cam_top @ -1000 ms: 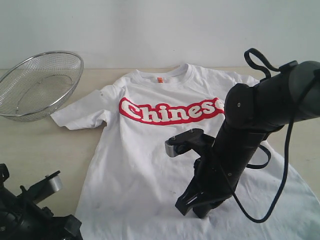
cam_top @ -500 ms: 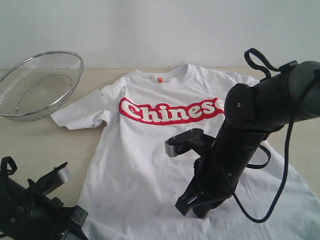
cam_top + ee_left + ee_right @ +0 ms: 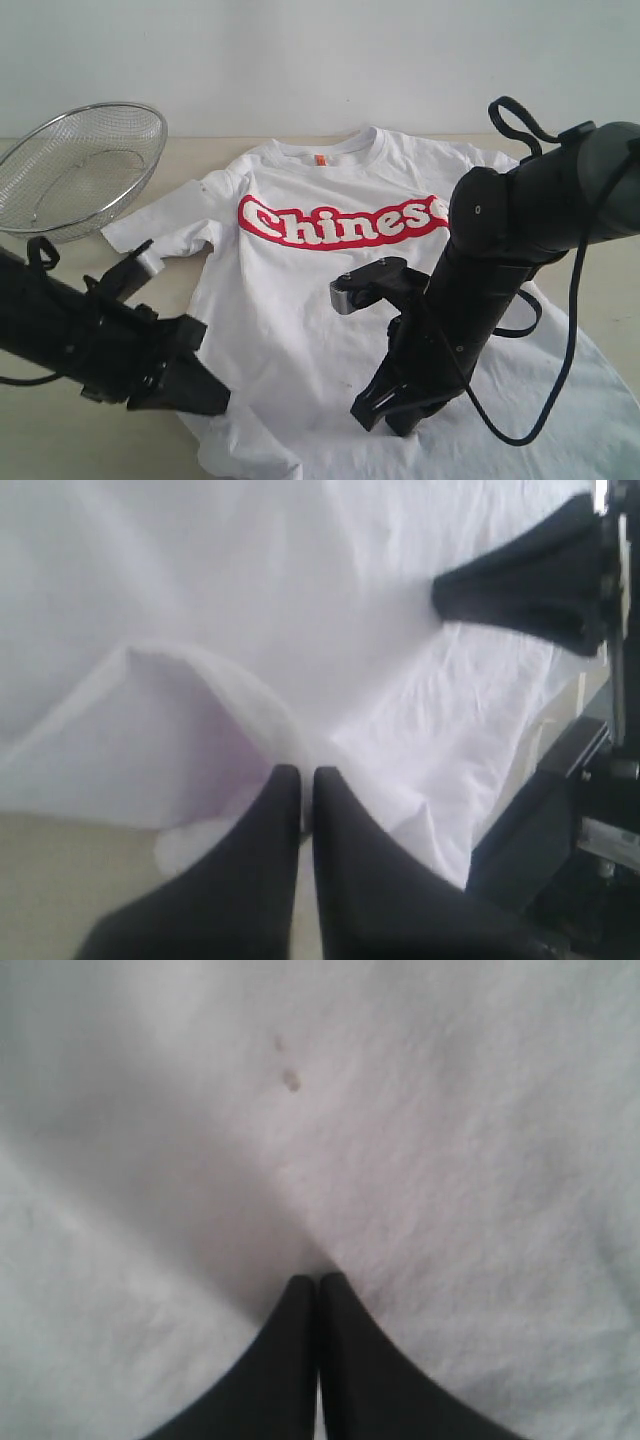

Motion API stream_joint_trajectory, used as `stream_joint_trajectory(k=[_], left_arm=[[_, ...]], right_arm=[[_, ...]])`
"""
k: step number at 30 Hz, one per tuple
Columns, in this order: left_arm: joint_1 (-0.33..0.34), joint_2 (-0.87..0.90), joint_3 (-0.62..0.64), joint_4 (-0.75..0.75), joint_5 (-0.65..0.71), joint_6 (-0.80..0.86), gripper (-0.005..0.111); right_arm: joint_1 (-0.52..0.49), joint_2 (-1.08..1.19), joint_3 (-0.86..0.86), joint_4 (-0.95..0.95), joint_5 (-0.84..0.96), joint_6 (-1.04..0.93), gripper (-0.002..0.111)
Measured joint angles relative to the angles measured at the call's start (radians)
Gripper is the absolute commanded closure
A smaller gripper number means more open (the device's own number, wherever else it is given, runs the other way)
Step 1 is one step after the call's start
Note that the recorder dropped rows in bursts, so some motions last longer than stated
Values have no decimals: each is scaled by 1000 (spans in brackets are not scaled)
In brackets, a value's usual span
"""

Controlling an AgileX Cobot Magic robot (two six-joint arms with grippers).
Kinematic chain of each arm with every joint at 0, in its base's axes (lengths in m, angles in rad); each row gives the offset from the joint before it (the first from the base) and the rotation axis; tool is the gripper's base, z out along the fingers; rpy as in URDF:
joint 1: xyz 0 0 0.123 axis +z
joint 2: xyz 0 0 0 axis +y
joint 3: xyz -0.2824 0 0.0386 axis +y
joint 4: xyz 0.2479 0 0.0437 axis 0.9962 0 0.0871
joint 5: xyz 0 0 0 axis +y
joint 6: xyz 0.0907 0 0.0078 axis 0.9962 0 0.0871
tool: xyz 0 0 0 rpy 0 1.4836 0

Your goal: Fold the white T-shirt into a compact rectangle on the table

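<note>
Pale beige table (image 3: 70, 440), matte, meets a plain white wall (image 3: 300, 60) across the upper frame; wire-mesh basket (image 3: 80, 165) sits tilted at upper left. White T-shirt (image 3: 300, 290) lies chest-up across centre, red "Chinese" lettering showing, collar toward the wall. Left gripper (image 3: 205, 398) at lower left, jaws closed, pinching a raised fold at the shirt's edge (image 3: 200, 680); right gripper (image 3: 380, 412) lower centre, jaws closed, cloth puckering into its tips (image 3: 318, 1285).
</note>
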Motion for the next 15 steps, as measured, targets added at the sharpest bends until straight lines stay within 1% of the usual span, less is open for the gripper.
stream_joint_trajectory(k=[4,10,13,14,15], left_arm=[[0,23,-75,-12,-36,1,102],[0,109,-152,-15,-45,1,102],[0,132,-163,-15,-12,12,102],[0,129,-164,-15,43,39,102],[0,122,-164,-12,70,47,102]], right_arm=[[0,0,0,0,-2,0,108],[0,-6,0,0,-6,-2,108],[0,-26,0,0,-2,-8,108],[0,-38,0,0,0,-8,108],[0,-40,0,0,0,-8,108]])
